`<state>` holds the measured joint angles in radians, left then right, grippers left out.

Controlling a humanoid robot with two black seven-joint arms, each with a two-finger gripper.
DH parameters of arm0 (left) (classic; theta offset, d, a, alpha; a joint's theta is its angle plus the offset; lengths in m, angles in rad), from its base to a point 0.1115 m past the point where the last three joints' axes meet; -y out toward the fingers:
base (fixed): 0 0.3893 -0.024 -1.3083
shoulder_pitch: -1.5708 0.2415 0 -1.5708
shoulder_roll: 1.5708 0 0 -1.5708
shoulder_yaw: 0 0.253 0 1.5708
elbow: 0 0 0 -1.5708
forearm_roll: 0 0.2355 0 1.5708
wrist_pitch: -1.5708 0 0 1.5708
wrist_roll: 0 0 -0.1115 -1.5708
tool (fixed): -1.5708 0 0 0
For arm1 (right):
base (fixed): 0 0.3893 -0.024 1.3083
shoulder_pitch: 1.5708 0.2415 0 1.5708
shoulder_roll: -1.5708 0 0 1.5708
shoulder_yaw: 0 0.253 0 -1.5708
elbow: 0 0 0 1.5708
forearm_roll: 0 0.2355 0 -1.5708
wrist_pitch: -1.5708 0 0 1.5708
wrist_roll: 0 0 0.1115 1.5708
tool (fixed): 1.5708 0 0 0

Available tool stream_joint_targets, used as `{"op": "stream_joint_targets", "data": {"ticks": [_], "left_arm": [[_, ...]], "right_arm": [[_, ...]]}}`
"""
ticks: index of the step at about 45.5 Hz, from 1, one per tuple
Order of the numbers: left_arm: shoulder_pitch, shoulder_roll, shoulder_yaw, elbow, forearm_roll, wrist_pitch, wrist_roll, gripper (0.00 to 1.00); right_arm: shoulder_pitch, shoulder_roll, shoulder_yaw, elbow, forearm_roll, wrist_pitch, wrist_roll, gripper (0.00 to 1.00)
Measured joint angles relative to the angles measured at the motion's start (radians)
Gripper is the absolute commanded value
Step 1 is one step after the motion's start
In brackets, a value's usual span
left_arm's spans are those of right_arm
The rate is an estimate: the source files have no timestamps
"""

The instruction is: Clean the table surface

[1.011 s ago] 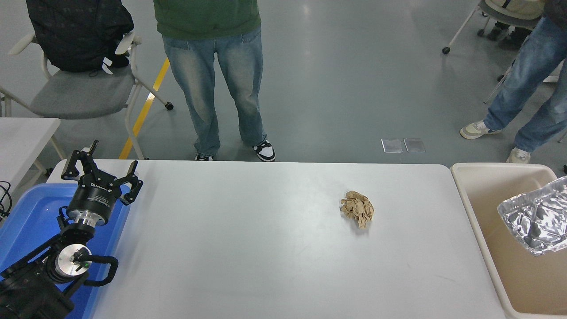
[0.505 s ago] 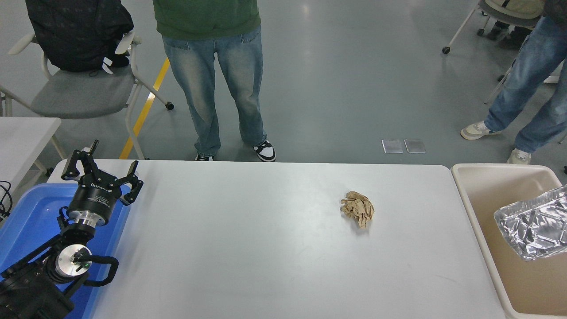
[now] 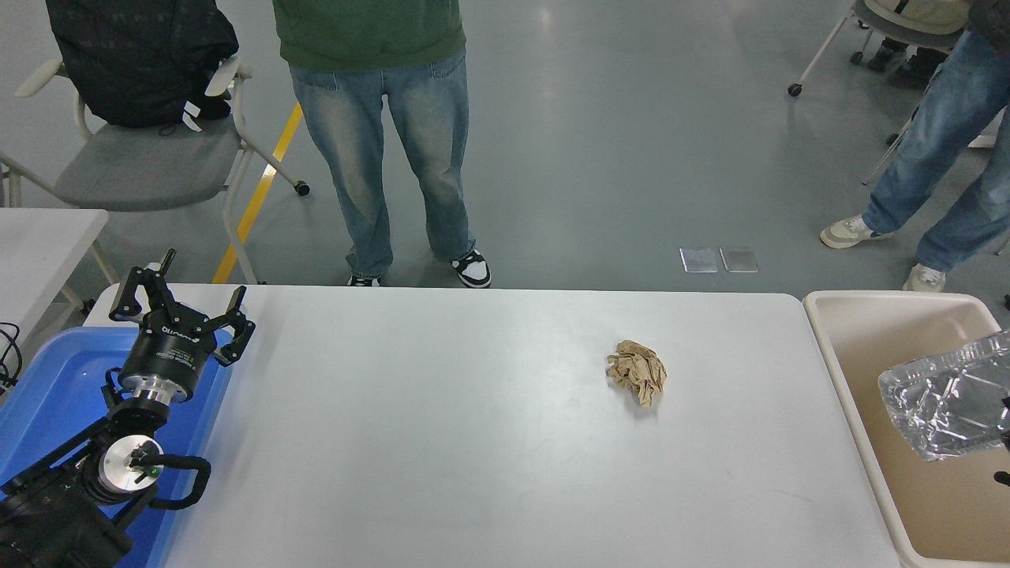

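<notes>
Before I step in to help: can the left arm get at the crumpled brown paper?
Probably not easily. The left end effector sits open over the blue bin at the table's left end, while the crumpled brown paper lies somewhat right of centre. Nothing on the table surface blocks the way; only the stretch looks doubtful.

This looks like a robotics lab or test hall, not a home; the floor (image 3: 631,142) is bare grey polished concrete with a yellow line (image 3: 256,197) taped across it; wheeled office chairs (image 3: 142,158) stand about, one with a black backpack (image 3: 134,55) on it; a plain white folding table (image 3: 473,442) has plastic bins at either end; people in jeans (image 3: 387,150) stand watching; a black robot arm (image 3: 102,465) rests at the table's corner.
</notes>
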<state>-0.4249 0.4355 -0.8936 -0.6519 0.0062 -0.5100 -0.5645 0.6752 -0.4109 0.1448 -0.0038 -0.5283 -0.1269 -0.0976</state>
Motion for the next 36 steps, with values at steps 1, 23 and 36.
{"op": "stream_joint_targets", "data": {"ticks": [1,23,36], "left_arm": [[0.000,0.000,0.000,0.000,0.000,0.000,0.000,0.99],[0.000,0.000,0.000,0.000,0.000,0.000,0.000,0.99],[-0.001,0.000,0.000,0.000,0.000,0.001,0.000,0.99]], "right_arm": [[0.000,0.001,0.000,0.000,0.000,-0.001,0.000,0.00],[0.003,0.000,0.001,-0.003,0.005,-0.055,0.003,0.98],[0.000,-0.002,0.003,-0.003,0.005,-0.067,0.004,0.98]]}}
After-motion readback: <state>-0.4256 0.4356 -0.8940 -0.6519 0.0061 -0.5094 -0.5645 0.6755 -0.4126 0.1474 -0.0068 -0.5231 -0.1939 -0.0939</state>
